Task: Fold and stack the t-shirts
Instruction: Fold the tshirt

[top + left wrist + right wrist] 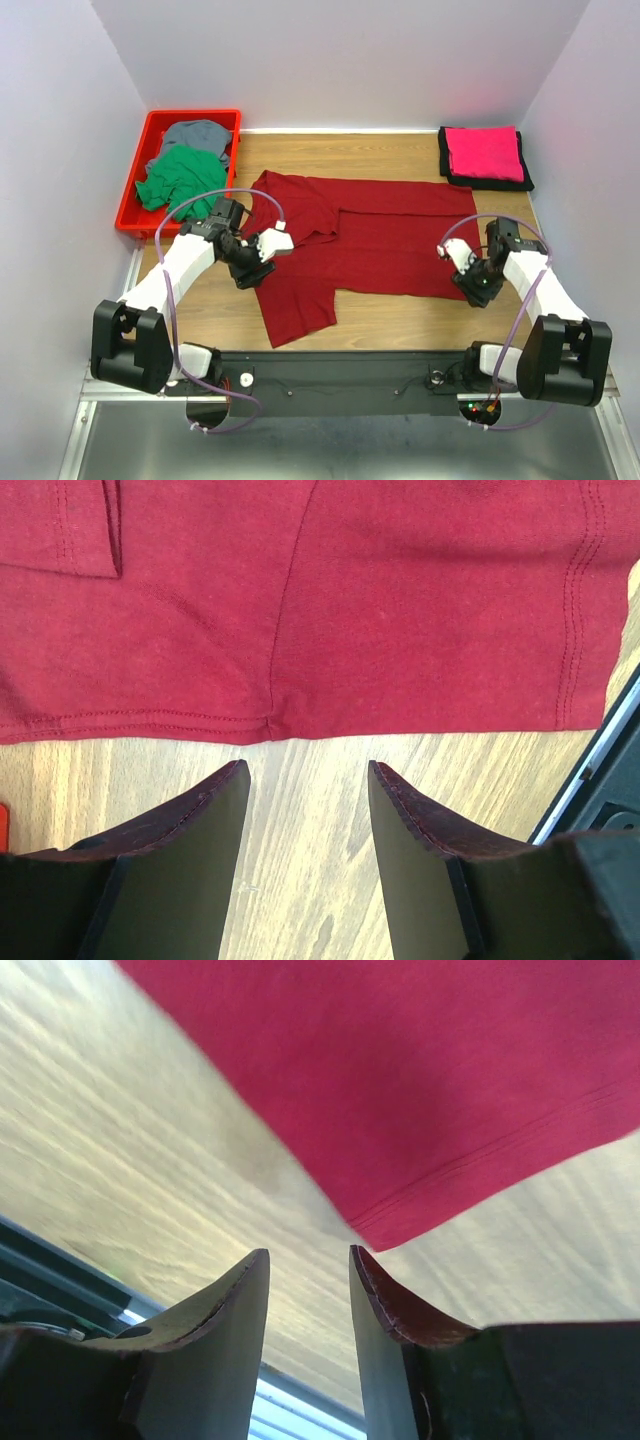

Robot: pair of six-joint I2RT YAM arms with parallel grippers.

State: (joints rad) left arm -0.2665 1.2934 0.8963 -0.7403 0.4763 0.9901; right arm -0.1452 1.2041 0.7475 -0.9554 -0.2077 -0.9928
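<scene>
The counter takes up most of the room in front of me, and spread across its middle lies the dark red t-shirt, flat for the most part, with its left end partly doubled over and one flap trailing toward the near edge. At the far left sits the red tray with the green t-shirt and the grey t-shirt crumpled in it. In the far right corner the pink t-shirt rests folded on the folded black t-shirt.

The left jaws hang at the shirt's left side, parted, with only bare wood between them and a stitched hem just ahead. The right jaws sit by the shirt's right edge, likewise parted and holding nothing, a hemmed corner just in front.

I'd judge the cloth light, limp and prone to sag or bunch. The doubled, stitched hems at the edges and corners look the best places to pinch, low against the wood, both ends together.
</scene>
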